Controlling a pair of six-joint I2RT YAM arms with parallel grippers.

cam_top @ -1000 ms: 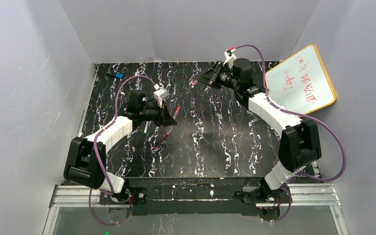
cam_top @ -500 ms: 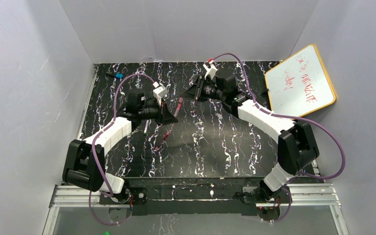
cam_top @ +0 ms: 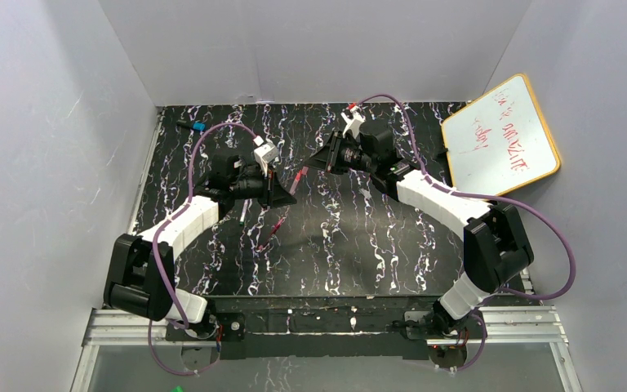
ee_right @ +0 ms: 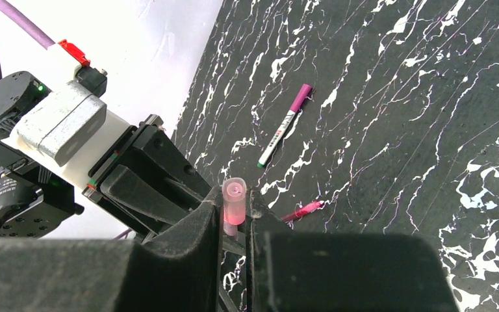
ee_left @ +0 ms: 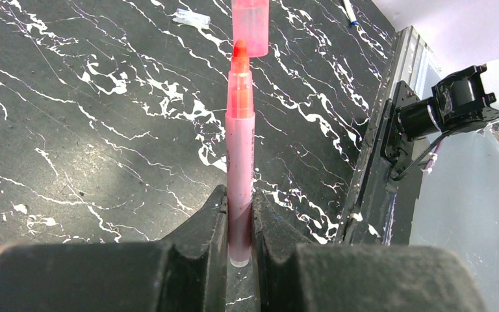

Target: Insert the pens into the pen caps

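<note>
My left gripper (ee_left: 239, 208) is shut on a pink pen (ee_left: 240, 149) whose red tip points away from it. Right at that tip hangs a pink pen cap (ee_left: 250, 26), its open end touching or just over the tip. My right gripper (ee_right: 235, 208) is shut on this cap (ee_right: 233, 203). From above, the left gripper (cam_top: 277, 192) and right gripper (cam_top: 318, 159) face each other above the mat's middle, with the pen (cam_top: 294, 181) between them. A whitish pen with a magenta cap (ee_right: 284, 125) and a pink pen (ee_right: 304, 210) lie on the mat.
A whiteboard (cam_top: 502, 135) leans at the back right. A blue-and-black item (cam_top: 192, 126) lies at the back left corner. A small clear cap (ee_left: 191, 17) lies on the black marbled mat (cam_top: 359, 237). The metal rail (cam_top: 326, 322) runs along the near edge.
My right arm has swung left and nearer with the cap, bringing it from the back of the mat up to the pen's tip. The left gripper has barely moved.
</note>
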